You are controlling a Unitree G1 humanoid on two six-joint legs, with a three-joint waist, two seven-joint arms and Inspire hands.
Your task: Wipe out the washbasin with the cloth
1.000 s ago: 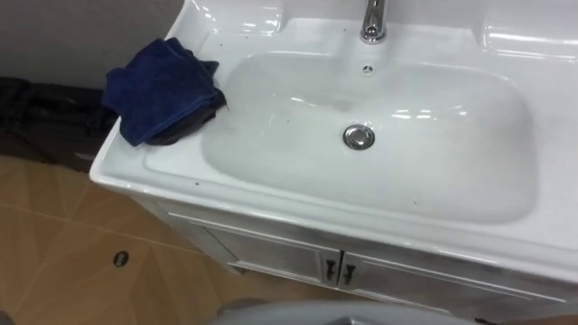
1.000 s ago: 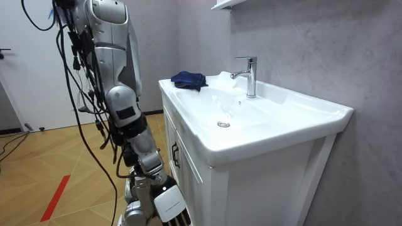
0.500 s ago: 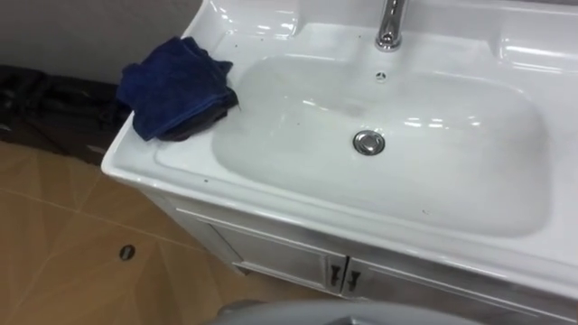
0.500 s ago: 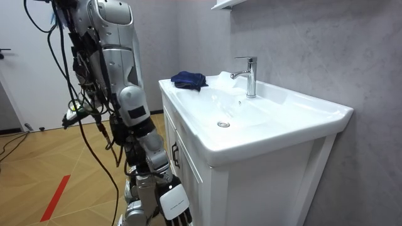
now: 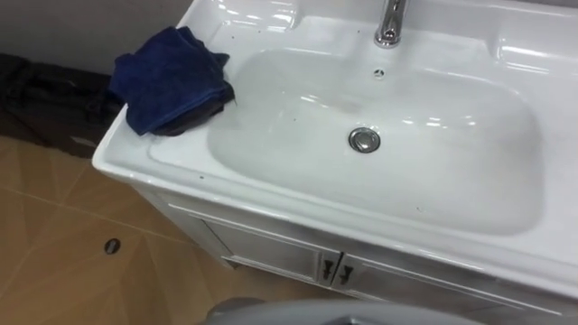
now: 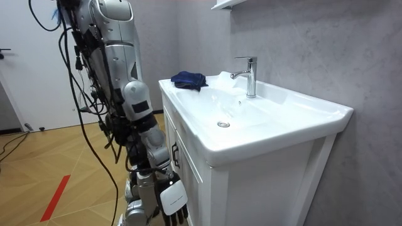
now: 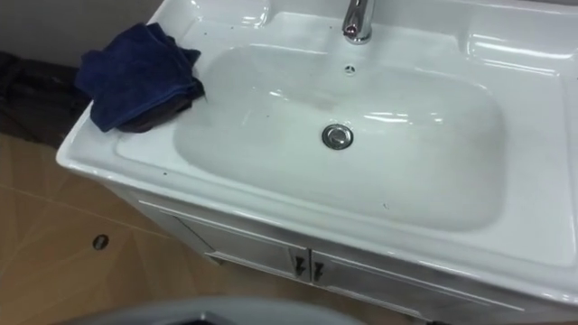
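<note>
We are finding the right hand [image 6: 173, 202] hanging low beside the cabinet [image 6: 191, 179] front, fingers loose and apart, gripping nothing; the blue cloth [image 5: 172, 79] is lying well above it, bunched on the basin [image 5: 163, 159] rim's left corner.

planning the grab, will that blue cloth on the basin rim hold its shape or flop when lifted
The blue cloth lies crumpled in folds, so it probably droops when lifted. On the glossy basin rim it likely slides if pushed.
</note>
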